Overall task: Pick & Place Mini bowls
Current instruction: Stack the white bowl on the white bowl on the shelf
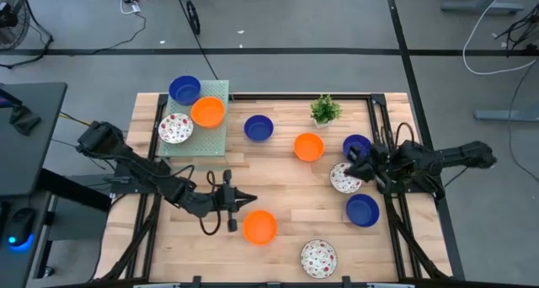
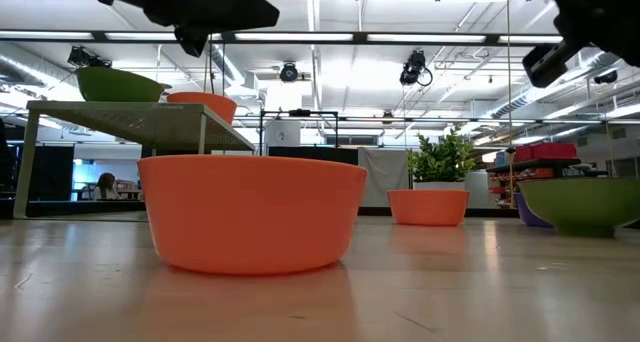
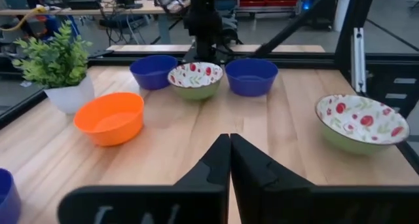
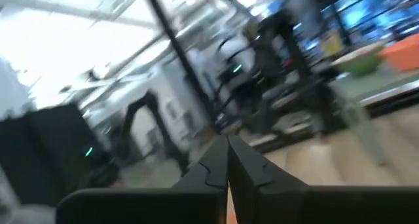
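While your left gripper (image 1: 249, 199) is hovering pressed together, empty, just behind the orange bowl (image 1: 260, 226) at lower centre, you're between picks; spread before descending. Right gripper (image 1: 347, 159), also pressed together, is sitting over the speckled bowl (image 1: 344, 179).

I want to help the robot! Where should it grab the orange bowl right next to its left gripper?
Probably the rim. The orange bowl sits upright and open, with smooth round sides that could slip. The left gripper, shut now, would need to open, come down from above, and put one finger inside and one outside the near edge.
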Tool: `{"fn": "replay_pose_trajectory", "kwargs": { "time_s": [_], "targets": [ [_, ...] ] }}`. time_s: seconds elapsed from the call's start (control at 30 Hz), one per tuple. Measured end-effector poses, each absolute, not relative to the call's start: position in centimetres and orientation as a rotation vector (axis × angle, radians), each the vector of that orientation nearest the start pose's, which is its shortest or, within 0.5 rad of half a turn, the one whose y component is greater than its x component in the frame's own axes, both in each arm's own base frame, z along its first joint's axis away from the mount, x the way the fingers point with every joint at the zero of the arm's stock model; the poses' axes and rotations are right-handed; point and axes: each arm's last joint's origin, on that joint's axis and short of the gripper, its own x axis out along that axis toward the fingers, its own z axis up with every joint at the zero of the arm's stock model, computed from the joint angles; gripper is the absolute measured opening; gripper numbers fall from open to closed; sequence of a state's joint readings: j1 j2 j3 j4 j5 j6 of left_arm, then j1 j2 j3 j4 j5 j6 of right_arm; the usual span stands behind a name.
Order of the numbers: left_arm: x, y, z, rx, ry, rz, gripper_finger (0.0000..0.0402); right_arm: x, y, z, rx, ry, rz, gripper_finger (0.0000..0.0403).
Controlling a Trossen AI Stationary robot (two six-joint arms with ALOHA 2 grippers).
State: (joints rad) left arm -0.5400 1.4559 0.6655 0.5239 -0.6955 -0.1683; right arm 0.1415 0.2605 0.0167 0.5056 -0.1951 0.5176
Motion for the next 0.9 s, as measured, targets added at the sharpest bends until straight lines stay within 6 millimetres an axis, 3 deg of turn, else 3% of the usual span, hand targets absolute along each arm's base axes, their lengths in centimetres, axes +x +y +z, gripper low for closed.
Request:
{"fn": "replay_pose_trajectory", "kwargs": {
  "time_s": [0.13, 0.43, 0.67, 0.9],
  "targets": [
    [26.0, -13.3, 21.1, -0.017, 0.195, 0.177, 0.0008, 12.0, 3.6, 19.0, 0.441, -0.036, 0.461, 0.0011],
    [26.0, -13.3, 21.1, -0.015, 0.196, 0.176, 0.0016, 16.0, 7.9, 20.8, 0.256, 0.360, 0.548, 0.0028],
    [26.0, -13.4, 21.1, -0.024, 0.199, 0.157, 0.0012, 18.3, 11.9, 20.4, 0.007, 0.706, 0.647, 0.0092],
    [26.1, -13.4, 21.1, -0.026, 0.202, 0.139, 0.0012, 19.5, 17.2, 19.8, -0.170, 0.780, 0.813, 0.0164]
  ]
}}
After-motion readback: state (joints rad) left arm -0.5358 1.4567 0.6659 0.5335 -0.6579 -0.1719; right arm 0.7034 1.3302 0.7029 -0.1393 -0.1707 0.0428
